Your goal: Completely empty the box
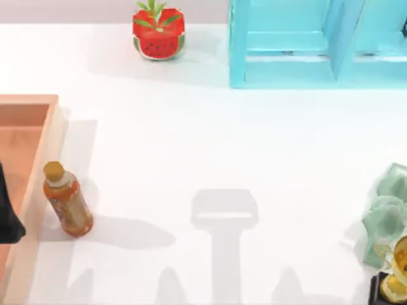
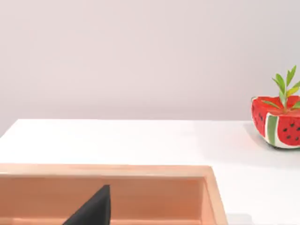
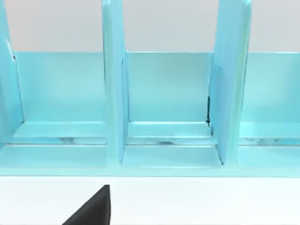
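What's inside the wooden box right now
The box shows bare orange-brown floor in its visible part. A dark part of the left arm covers some floor, and the box runs past the top view's left edge.

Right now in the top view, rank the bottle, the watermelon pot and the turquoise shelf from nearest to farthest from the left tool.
1. The bottle, standing on the table just outside the box, beside the left tool at the left edge.
2. The watermelon pot, at the back, left of centre.
3. The turquoise shelf, at the back right.
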